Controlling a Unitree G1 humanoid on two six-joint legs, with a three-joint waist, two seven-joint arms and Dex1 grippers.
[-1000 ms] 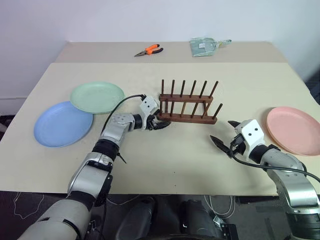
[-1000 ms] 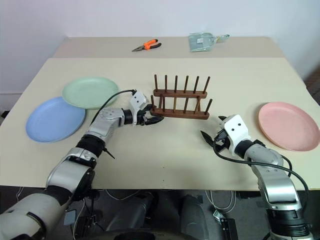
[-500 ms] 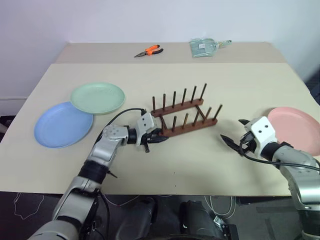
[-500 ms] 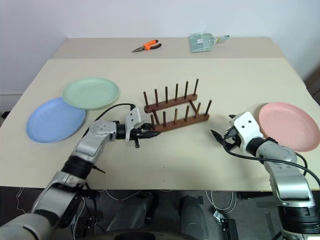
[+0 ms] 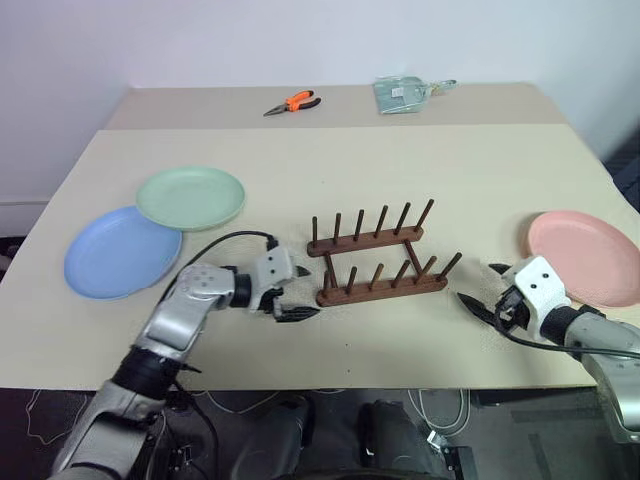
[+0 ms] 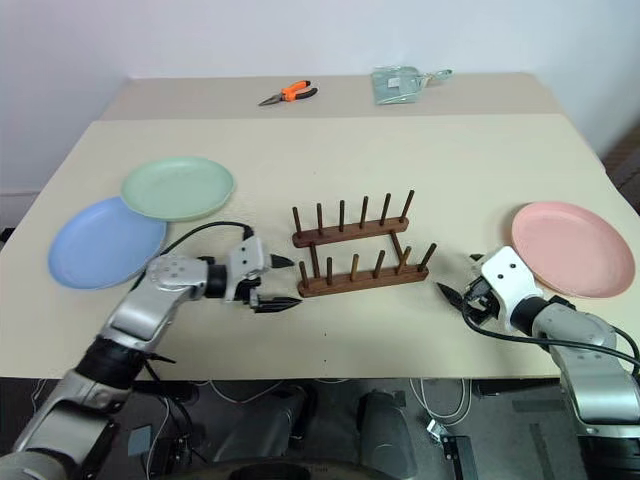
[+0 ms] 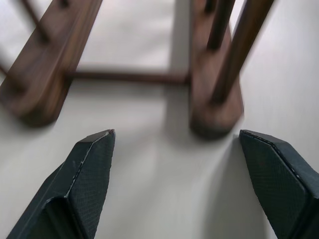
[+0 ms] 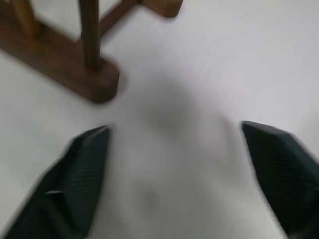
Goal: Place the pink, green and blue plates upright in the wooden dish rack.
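Observation:
The wooden dish rack (image 5: 380,257) stands empty at the table's middle, slightly skewed. My left gripper (image 5: 298,293) is open just off the rack's left end, touching nothing; the left wrist view shows both rail ends (image 7: 214,114) between and beyond my spread fingers. My right gripper (image 5: 482,285) is open and empty, low over the table right of the rack, whose end (image 8: 75,69) shows in the right wrist view. The green plate (image 5: 190,197) lies flat at the far left, its edge overlapping the blue plate (image 5: 120,252). The pink plate (image 5: 585,257) lies flat at the right, just beyond my right gripper.
Orange-handled pliers (image 5: 290,102) and a clear plastic packet (image 5: 405,93) lie on the far table section. The near table edge (image 5: 350,375) runs just below both grippers.
The rack came toward the near edge and turned, pulled by its left end. My left gripper has let go, opened and drawn back to the left. My right gripper shifted right and nearer.

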